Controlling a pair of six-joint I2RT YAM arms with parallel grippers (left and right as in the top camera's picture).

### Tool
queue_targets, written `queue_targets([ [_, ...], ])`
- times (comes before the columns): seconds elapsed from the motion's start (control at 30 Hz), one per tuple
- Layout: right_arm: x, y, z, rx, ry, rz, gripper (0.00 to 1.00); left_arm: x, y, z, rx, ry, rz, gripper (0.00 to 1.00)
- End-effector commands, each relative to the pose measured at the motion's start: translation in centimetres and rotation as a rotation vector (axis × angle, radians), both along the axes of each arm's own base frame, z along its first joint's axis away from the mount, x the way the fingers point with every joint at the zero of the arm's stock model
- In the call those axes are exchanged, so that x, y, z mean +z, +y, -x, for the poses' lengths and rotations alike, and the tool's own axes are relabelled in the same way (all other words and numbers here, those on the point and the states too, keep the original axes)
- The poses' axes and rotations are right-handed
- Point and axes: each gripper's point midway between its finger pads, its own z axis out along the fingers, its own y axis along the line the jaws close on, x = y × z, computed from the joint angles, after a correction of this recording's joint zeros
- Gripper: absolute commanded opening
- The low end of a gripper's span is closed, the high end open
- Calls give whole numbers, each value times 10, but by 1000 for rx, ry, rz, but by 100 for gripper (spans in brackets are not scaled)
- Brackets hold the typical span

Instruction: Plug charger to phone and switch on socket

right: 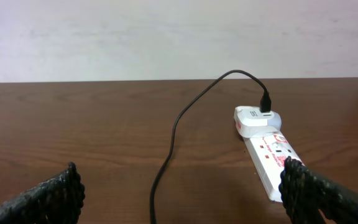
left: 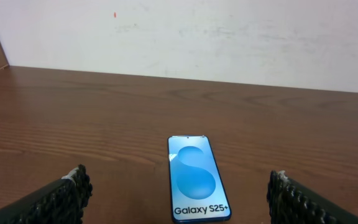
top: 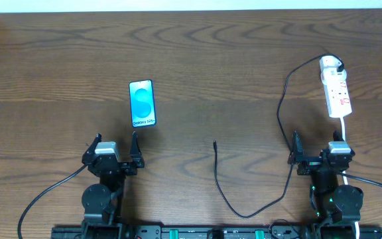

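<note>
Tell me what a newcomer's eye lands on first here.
The phone, its bright blue screen glowing left of centre on the dark wooden table. Next, the white power strip at far right, with the black charger cable looping from it to a loose tip mid-table.

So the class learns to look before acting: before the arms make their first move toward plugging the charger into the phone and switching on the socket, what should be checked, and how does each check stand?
1. Phone flat, screen up, nothing on it: ok.
2. Charger tip loose on the table, free to grasp: ok.
3. Plug head seated in the socket: ok.
4. Socket switch position: cannot tell.
5. Phone port visible: cannot tell.
6. Left jaws and right jaws open and empty: ok.
</note>
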Motion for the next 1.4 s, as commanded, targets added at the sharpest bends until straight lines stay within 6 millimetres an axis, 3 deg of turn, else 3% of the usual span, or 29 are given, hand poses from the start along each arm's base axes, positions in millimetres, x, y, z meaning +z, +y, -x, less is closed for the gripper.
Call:
queue_targets([
  [0.0,0,3,0,15,-1,18,99,-18,2,1,9,48,-12,92],
  [0.33,0,3,0,15,-1,18,99,-10,2,0,8,27,-10,92],
  [0.77,0,3,0,15,-1,18,99,43,2,3,9,24,-11,92],
  [0.93,0,3,0,15,-1,18,99,60,1,-11,8,93,-21,92],
  [1.37,0,3,0,15,-1,18,99,102,-2,-80,0,396,-55,92],
])
